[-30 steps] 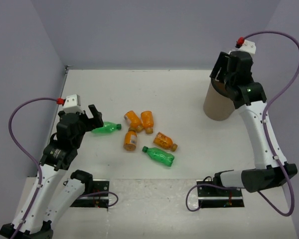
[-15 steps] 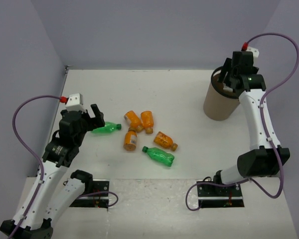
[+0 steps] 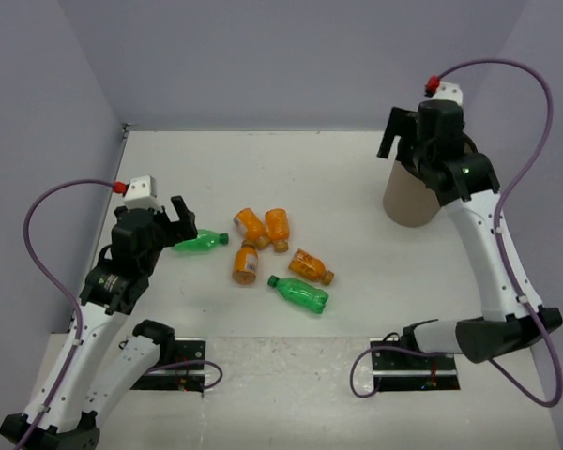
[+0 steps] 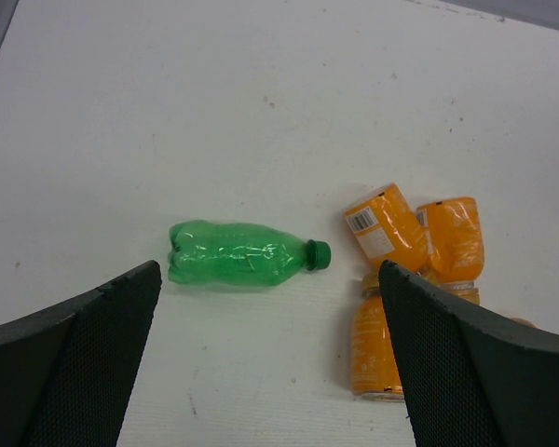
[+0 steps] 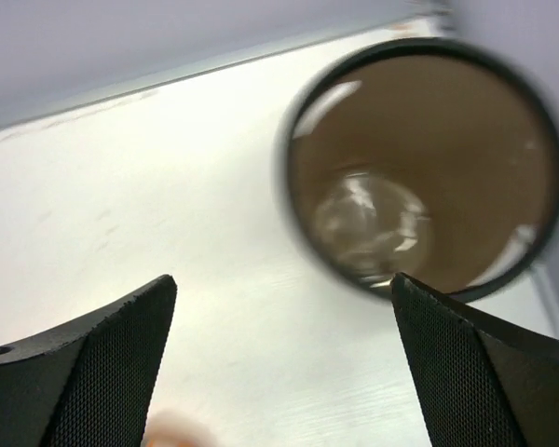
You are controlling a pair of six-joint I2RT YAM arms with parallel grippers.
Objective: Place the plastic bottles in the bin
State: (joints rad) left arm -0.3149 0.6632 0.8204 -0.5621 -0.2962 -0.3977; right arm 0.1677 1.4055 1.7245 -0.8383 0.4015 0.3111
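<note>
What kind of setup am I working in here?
Probably a lab test cell: white table boxed by plain lavender walls, plastic bottles and a bin staged on it.

Four stubby orange plastic bottles, two slim translucent green plastic bottles, and one clear whitish plastic bottle inside the one tall tan-brown cylindrical bin ahead of the right gripper.

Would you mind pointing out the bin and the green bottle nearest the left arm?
bin [image 3: 408, 202], top external view, on its tan side wall.
green bottle [image 4: 235, 253], left wrist view, on the middle of its body.
</note>
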